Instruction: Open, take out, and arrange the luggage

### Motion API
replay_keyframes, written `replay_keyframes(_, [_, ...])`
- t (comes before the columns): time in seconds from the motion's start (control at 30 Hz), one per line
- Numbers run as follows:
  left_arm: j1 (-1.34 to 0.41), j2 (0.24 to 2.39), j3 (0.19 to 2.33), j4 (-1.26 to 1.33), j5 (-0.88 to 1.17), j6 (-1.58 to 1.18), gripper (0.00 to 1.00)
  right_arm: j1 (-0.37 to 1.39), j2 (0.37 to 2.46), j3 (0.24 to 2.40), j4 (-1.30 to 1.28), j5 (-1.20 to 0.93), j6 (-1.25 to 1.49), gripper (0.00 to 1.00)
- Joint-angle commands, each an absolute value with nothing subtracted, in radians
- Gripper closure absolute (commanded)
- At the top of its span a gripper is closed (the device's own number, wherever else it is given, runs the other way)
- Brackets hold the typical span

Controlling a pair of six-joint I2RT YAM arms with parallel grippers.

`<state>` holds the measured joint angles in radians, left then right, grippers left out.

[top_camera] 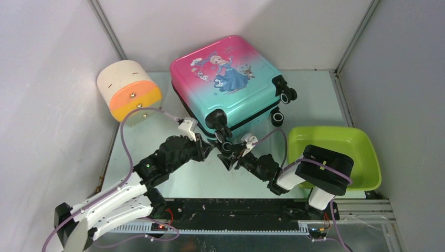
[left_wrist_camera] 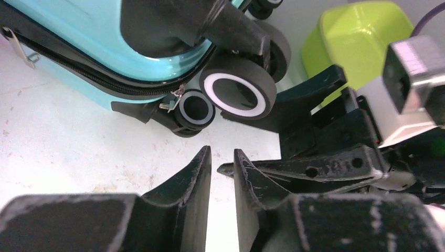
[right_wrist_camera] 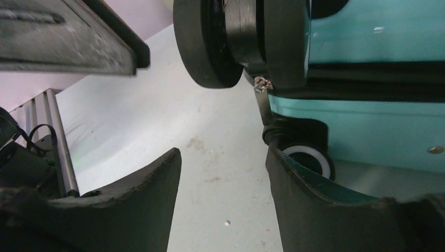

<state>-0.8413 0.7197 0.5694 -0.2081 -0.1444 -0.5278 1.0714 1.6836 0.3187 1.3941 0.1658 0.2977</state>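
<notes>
One luggage (top_camera: 225, 73), closed; one tub (top_camera: 367, 147); one cylinder (top_camera: 128, 89). Left pincer (left_wrist_camera: 221, 155) narrow, empty; right pincer (right_wrist_camera: 223, 153) wide.

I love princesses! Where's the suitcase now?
Top view: the suitcase lies closed at the back middle, cream-and-orange cylinder to its left, green tub to its front right.

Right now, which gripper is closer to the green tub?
Right. The right gripper is at the near corner of the luggage, to the left of the green tub. The left gripper is just beside it, farther to the left.
</notes>
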Motion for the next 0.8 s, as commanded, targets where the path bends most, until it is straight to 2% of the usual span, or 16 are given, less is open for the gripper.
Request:
replay_keyframes(0.0, [-0.839,0.775,0.588,-0.121,-0.111,-0.558,0.73,1.073,1.682,0.345,1.495,0.218,0.221,0.35])
replay_keyframes(0.3, [-0.84,0.964,0.711,-0.073,-0.059,-0.546,0.72,1.065,1.746,0.386,1.511,0.204,0.18,0.41])
replay_keyframes(0.6, [-0.841,1.007,0.752,-0.054,-0.085,-0.527,0.71,1.064,1.814,0.442,1.519,0.253,0.172,0.43])
replay_keyframes(0.77, [-0.839,1.026,0.767,-0.051,-0.09,-0.525,0.7,1.067,1.847,0.475,1.52,0.281,0.162,0.49])
